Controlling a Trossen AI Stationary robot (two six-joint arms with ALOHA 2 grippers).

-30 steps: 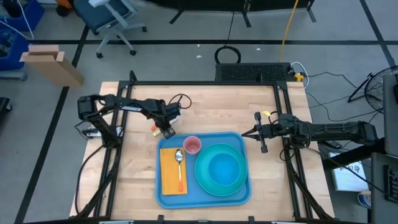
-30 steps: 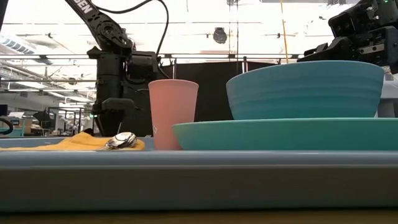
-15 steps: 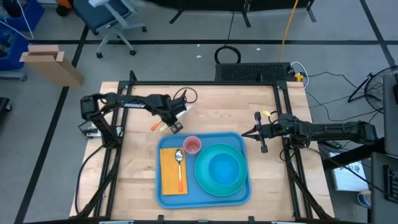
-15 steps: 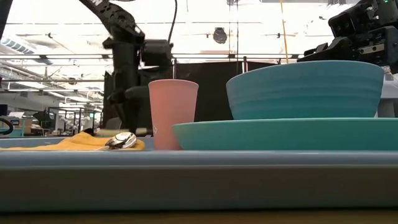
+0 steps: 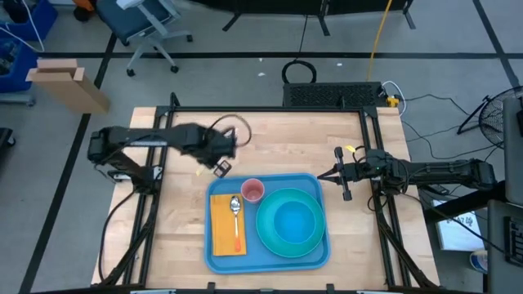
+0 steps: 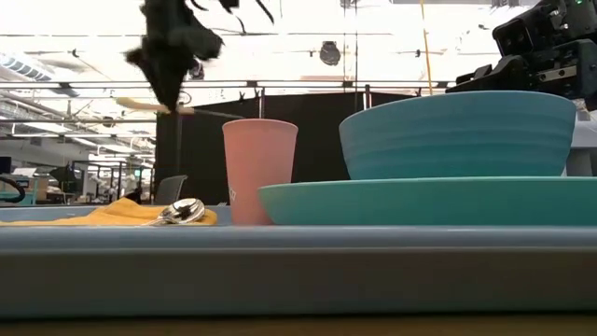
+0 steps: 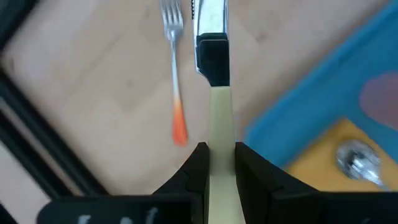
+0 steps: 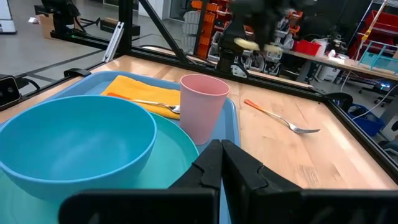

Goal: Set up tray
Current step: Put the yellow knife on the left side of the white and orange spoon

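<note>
— Light-blue tray (image 5: 268, 258): where?
— Front-centre of wooden table (image 5: 278, 143); carries napkin (image 5: 222, 229), spoon (image 5: 235, 208), pink cup (image 5: 253, 190), plate (image 5: 315, 241) w/ bowl (image 5: 290, 220).
— Left gripper (image 7: 217, 163)?
— Clamped on cream knife (image 7: 213, 74), raised just behind tray (fork (image 7: 175, 74) lying on wood beneath).
— Right gripper (image 8: 221, 163)?
— Pressed together, parked by tray's right side.

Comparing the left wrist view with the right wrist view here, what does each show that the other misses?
Only the left wrist view shows close up the cream-handled knife clamped between the left gripper fingers. Only the right wrist view shows the blue bowl on the teal plate, with the right gripper shut and empty in front. Both show the orange-handled fork on the wood, the tray, the pink cup, the yellow napkin and the spoon.
</note>
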